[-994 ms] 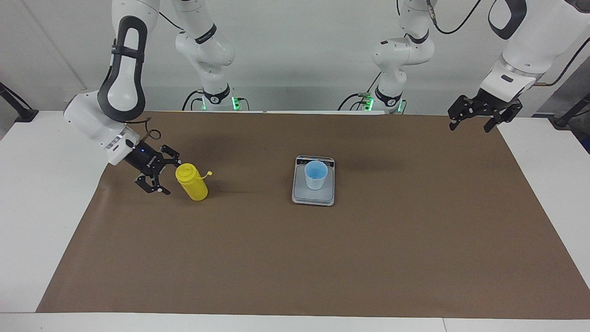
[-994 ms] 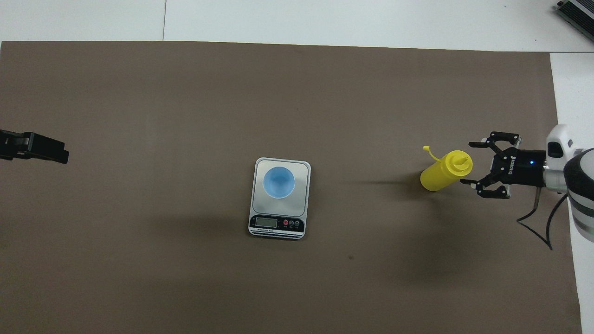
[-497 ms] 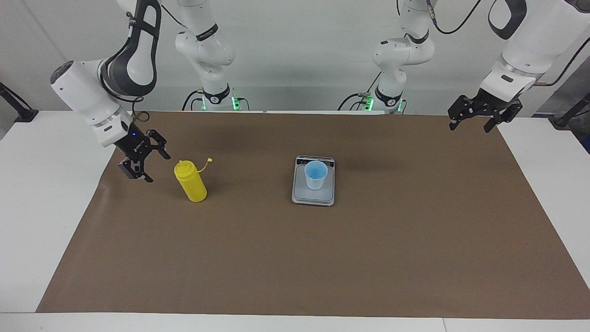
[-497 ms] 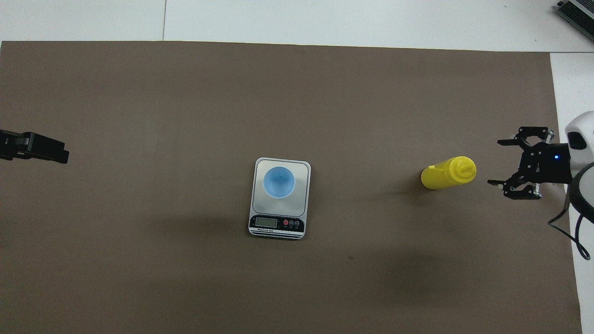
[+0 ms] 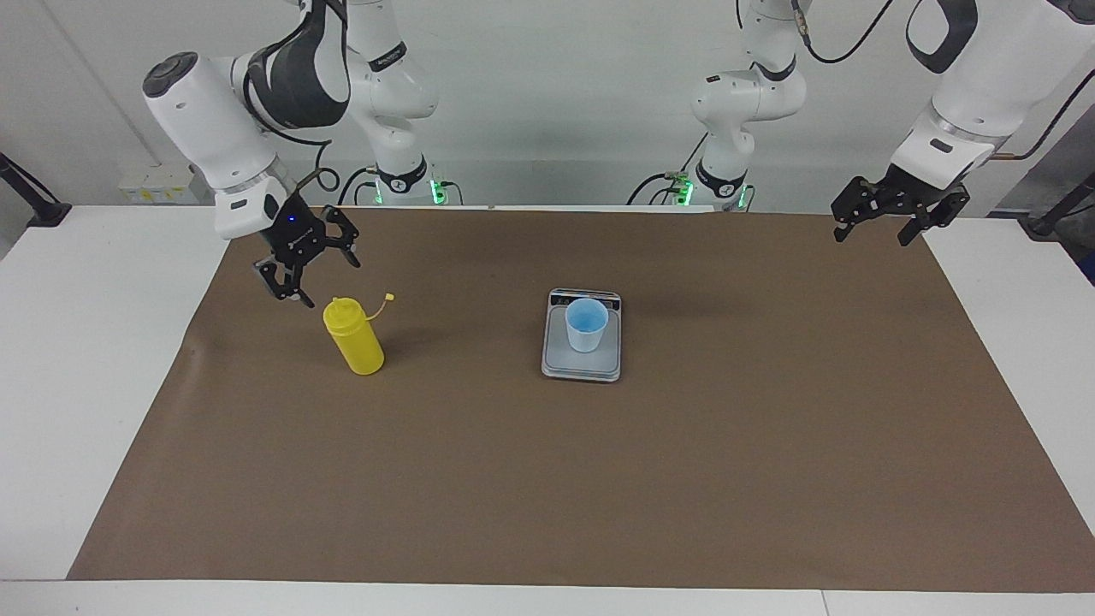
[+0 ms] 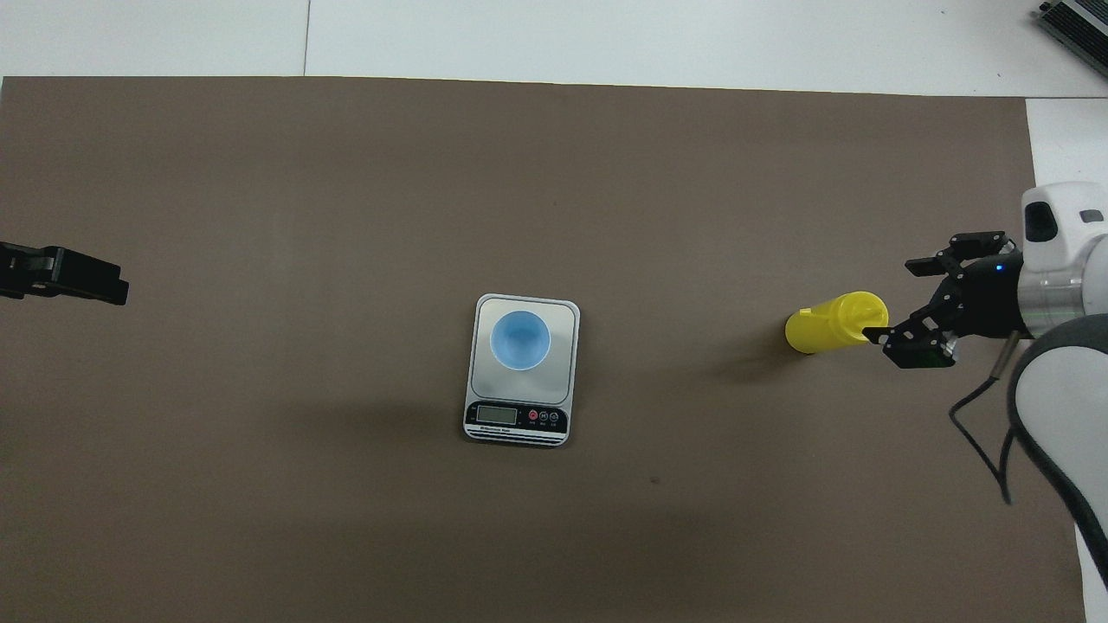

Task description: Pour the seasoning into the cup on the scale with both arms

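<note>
Seasoning [image 5: 353, 337] stands free; right gripper [image 5: 308, 257] has seemingly lifted.

The white rectangular tabletop [image 5: 51, 359] carries a large flat brown paper mat [image 5: 599, 479] that covers most of its surface. A plain white wall [image 5: 556, 94] rises along the robots' end. Lighting is even, casting soft shadows on the mat.

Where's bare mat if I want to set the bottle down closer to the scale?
Bare mat lies between the seasoning and the scale, which carries the cup. The mat from the scale toward the left arm's end is bare too; the left gripper waits over that mat's edge. Only the bottle's spot is crowded: the open right gripper hangs beside its top.
</note>
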